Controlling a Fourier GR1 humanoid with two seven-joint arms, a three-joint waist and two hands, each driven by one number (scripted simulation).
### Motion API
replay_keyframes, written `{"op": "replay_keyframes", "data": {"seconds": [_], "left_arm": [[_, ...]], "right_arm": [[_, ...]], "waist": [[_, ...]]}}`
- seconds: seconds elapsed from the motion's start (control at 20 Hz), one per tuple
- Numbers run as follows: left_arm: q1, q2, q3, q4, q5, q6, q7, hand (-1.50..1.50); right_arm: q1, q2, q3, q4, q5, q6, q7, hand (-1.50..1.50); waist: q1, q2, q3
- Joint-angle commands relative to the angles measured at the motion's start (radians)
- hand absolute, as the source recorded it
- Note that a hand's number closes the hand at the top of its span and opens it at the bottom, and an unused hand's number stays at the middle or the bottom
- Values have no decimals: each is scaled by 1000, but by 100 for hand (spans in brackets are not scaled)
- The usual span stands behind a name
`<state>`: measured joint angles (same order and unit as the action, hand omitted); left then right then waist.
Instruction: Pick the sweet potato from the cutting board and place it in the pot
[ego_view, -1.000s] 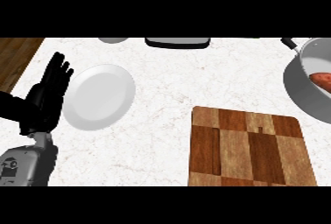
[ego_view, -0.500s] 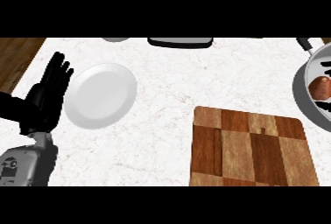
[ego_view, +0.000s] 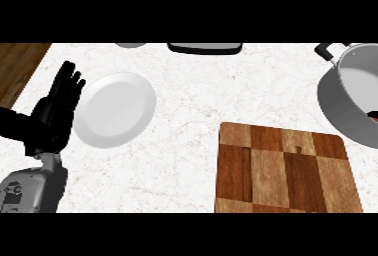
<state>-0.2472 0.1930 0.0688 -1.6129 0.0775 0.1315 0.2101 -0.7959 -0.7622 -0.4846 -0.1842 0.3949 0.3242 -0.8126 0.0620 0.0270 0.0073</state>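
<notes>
From the head view, the left hand (ego_view: 55, 112) rests at the left edge of the white marbled counter (ego_view: 199, 100), fingers straight and pointing up, holding nothing. Just beside it lies a white plate (ego_view: 114, 110). The wooden cutting board (ego_view: 284, 170) sits at lower right with nothing on it. The grey pot (ego_view: 347, 100) is cut off by the right edge, its black handle (ego_view: 325, 50) at the top. A small reddish bit of the sweet potato (ego_view: 374, 117) shows inside the pot at the frame edge. A dark tray-like object (ego_view: 204, 48) and a grey dish (ego_view: 131, 45) peek in along the counter's far side. Of the right hand, only a black fingertip shows inside the pot.
</notes>
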Motion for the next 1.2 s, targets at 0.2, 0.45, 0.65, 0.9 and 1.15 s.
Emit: {"op": "replay_keyframes", "data": {"seconds": [0.2, 0.45, 0.65, 0.9, 1.15], "left_arm": [[32, -1, 3, -14, 2, -9, -22, 0], [-3, 17, 28, 3, 18, -18, -14, 0], [10, 17, 20, -22, 27, -25, 12, 0], [-10, 2, 17, -10, 12, 0, 12, 0], [13, 6, 18, -14, 13, -8, 6, 0]], "right_arm": [[22, -157, -89, 65, -91, 229, 13, -150], [50, -201, -95, 50, -103, 292, 13, -150], [74, -228, -100, 46, -114, 331, 32, -150], [96, -242, -105, 26, -128, 352, 29, -150], [100, -266, -105, 9, -139, 378, 54, -150]], "waist": [[-4, 2, 2], [-9, 7, 4], [-3, 5, 6], [-16, 11, 10], [-6, 6, 7]]}}
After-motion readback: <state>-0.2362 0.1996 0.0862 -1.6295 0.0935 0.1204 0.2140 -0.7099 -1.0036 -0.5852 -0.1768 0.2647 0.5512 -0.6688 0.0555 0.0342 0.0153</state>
